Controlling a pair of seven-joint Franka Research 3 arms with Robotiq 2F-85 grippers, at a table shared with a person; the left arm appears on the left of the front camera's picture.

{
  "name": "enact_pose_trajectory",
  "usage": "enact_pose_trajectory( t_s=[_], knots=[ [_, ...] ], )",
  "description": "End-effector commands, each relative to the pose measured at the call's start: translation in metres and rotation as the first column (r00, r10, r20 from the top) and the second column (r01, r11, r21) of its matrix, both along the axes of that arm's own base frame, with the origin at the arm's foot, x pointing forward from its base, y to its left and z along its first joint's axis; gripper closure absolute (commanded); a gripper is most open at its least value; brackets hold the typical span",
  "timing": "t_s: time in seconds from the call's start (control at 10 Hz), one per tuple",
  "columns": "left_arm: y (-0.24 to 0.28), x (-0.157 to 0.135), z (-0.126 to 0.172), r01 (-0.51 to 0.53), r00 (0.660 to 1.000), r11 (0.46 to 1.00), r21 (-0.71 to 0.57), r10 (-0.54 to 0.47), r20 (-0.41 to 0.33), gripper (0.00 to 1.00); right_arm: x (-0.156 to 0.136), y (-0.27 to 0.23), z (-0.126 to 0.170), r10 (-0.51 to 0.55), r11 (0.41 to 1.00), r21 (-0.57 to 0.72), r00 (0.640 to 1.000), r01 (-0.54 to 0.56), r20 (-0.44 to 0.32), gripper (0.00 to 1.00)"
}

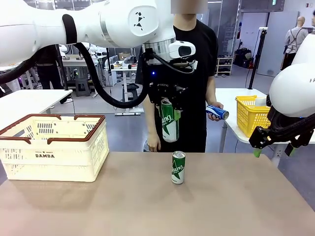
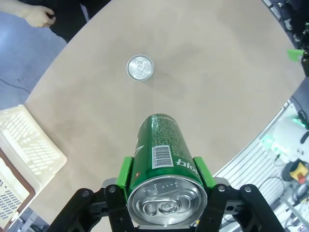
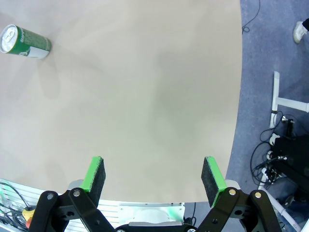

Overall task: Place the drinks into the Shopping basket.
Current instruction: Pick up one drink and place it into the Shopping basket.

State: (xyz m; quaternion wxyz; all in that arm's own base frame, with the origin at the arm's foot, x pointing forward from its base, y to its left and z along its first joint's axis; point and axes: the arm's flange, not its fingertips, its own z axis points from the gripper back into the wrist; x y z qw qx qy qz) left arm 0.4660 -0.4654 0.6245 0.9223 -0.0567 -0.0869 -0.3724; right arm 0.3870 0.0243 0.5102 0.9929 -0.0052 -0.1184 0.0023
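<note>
My left gripper hangs high over the table's middle, shut on a green can held upright in the air; the left wrist view looks down on that can between the green pads. A second green can stands upright on the table below it, also seen as a silver top and lying sideways in the picture. The person's hand holds a blue-and-white can at the far side. The Shopping basket sits at the table's left. My right gripper is open off the right edge, its pads wide apart.
A yellow mesh basket stands on a white table at the back right. The person stands at the far edge behind the held can. Broad bare tabletop lies between the basket and the standing can.
</note>
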Motion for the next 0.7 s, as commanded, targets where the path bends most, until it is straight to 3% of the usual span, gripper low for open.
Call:
enact_pose_trajectory(
  t_s=[0.0, 0.4, 0.5, 0.6],
  knots=[
    [0.001, -0.001, 0.003, 0.002, 1.0, 1.0, -0.005, -0.002, 0.004, 0.88, 0.0, -0.002, 0.001, 0.001, 1.0, -0.004, 1.0, -0.001, 0.001, 0.0],
    [0.001, -0.001, 0.003, 0.002, 1.0, 1.0, -0.005, -0.002, 0.004, 0.88, 0.0, -0.002, 0.001, 0.001, 1.0, -0.004, 1.0, -0.001, 0.001, 0.0],
    [0.0, 0.001, -0.003, 0.0, 1.0, 1.0, 0.002, 0.0, -0.003, 0.41, 0.0, -0.002, 0.001, 0.001, 1.0, -0.004, 1.0, -0.001, 0.001, 0.0],
    [0.008, 0.015, 0.005, -0.046, 0.997, 0.999, 0.027, 0.044, 0.059, 0.41, 0.0, -0.002, 0.001, 0.001, 1.0, -0.004, 1.0, -0.001, 0.001, 0.0]
  ],
)
